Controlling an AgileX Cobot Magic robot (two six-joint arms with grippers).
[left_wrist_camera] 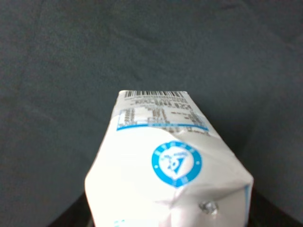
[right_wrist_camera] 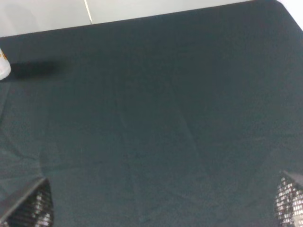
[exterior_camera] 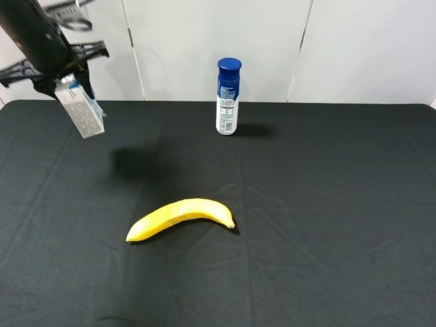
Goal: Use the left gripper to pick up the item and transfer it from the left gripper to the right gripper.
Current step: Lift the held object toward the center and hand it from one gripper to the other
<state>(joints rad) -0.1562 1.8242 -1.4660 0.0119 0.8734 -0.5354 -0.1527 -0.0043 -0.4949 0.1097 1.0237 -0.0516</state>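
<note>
My left gripper (exterior_camera: 69, 80) is high at the far left in the exterior high view and is shut on the item, a small white carton (exterior_camera: 83, 110) with grey print. The carton hangs tilted in the air above the black table (exterior_camera: 327, 204). In the left wrist view the carton (left_wrist_camera: 165, 165) fills the lower middle, showing a barcode and a blue round logo. My right gripper (right_wrist_camera: 158, 210) is out of the exterior high view. Its wrist view shows two fingertips (right_wrist_camera: 31, 208) wide apart over bare cloth, open and empty.
A blue-capped white spray can (exterior_camera: 228, 97) stands upright at the back centre; its edge shows in the right wrist view (right_wrist_camera: 4, 66). A yellow banana (exterior_camera: 180, 216) lies left of centre toward the front. White wall panels stand behind the table.
</note>
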